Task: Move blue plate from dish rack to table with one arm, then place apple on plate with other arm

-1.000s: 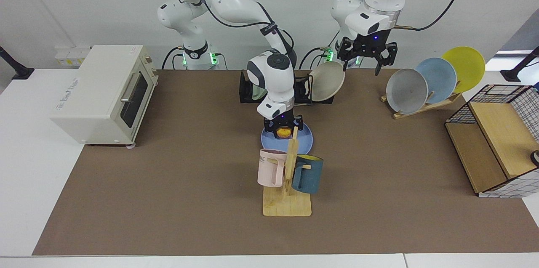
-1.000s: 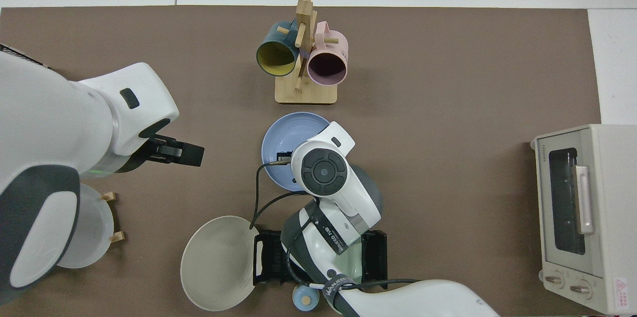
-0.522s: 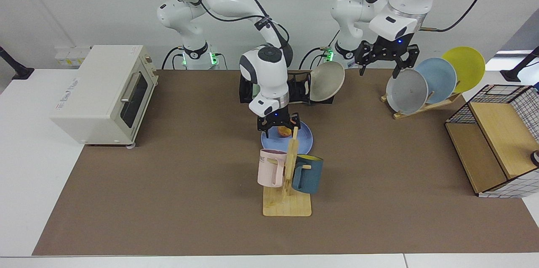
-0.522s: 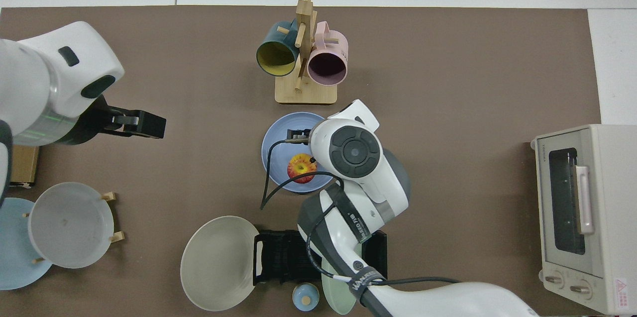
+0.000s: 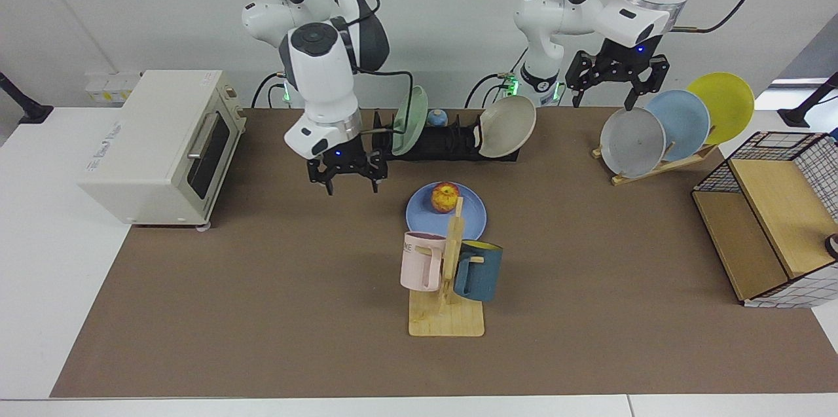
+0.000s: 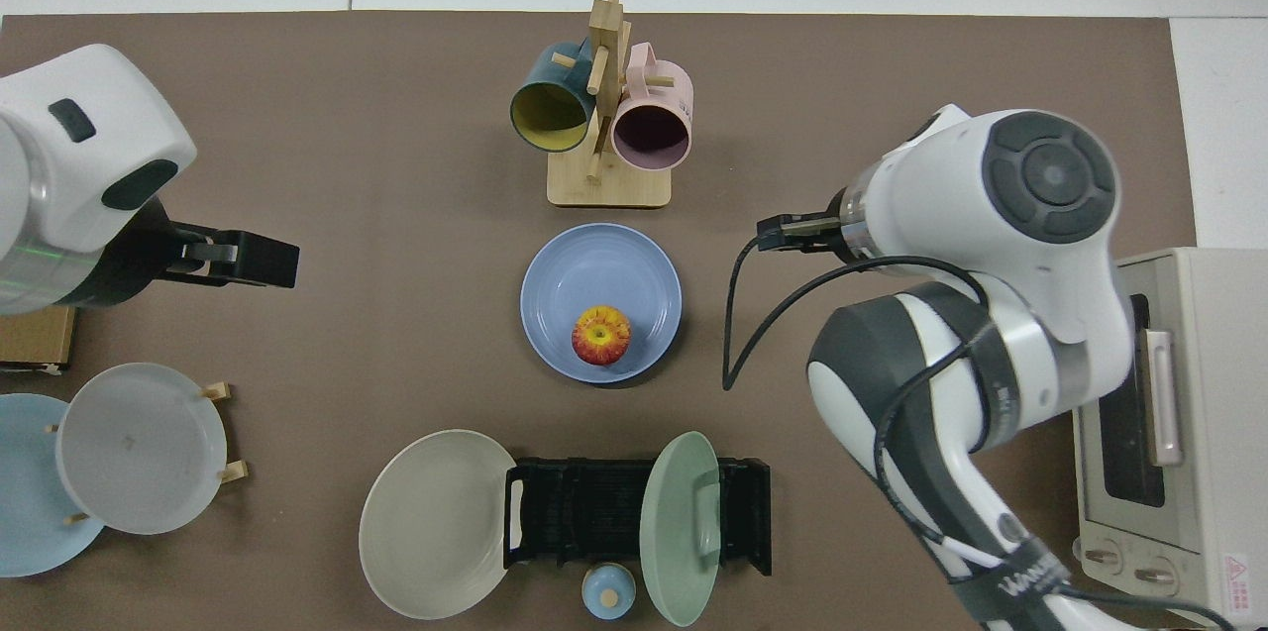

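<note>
The blue plate lies flat on the table, just in front of the black dish rack. On the plate sits the apple, with nothing touching it. My right gripper hangs open and empty above the mat, to the left of the plate in the facing view. The top view shows that gripper's fingers poking out from under its own arm. My left gripper hovers open and empty, high in front of the wooden plate rack.
The dish rack holds a green plate and a beige plate. A mug stand with pink and dark blue mugs stands directly before the blue plate. A toaster oven sits at one end and a wire-and-wood box at the other.
My right gripper let go of the apple onto the blue plate, rose and swung away toward the toaster oven. My left gripper rose a little and moved away from the blue plate.
</note>
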`<state>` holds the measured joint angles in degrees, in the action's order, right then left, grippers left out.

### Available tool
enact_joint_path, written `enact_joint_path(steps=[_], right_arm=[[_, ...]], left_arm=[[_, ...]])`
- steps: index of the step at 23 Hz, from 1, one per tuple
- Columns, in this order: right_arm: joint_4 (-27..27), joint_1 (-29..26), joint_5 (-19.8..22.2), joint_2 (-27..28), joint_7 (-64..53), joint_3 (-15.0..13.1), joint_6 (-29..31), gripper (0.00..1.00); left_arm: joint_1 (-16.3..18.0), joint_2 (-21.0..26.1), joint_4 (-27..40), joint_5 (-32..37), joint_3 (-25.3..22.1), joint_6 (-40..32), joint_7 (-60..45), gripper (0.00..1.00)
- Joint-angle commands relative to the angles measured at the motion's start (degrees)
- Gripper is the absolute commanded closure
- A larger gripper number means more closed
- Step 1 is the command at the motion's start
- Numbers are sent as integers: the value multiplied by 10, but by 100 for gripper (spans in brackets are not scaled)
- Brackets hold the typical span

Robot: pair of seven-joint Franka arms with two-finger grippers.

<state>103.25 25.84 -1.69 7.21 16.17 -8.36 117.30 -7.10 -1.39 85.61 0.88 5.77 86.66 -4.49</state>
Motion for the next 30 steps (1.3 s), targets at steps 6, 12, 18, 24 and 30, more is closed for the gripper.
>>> enact_joint_path(steps=[6, 12, 18, 24, 30], right_arm=[[13, -121, 9, -68, -177, 10, -101, 0], [13, -181, 7, -96, -203, 10, -135, 0], [-1, -185, 13, -95, -204, 9, -132, 0], [-6, -192, 35, -92, -208, 8, -129, 0], [-6, -203, 29, -96, -206, 8, -126, 0]], left_arm=[[2, -8, -7, 13, -1, -68, -3, 0], [10, -8, -7, 14, -1, -67, -3, 0], [10, -8, -7, 14, -1, -67, -3, 0], [11, -8, -7, 14, -1, -67, -3, 0], [12, -8, -7, 14, -1, -67, -3, 0]])
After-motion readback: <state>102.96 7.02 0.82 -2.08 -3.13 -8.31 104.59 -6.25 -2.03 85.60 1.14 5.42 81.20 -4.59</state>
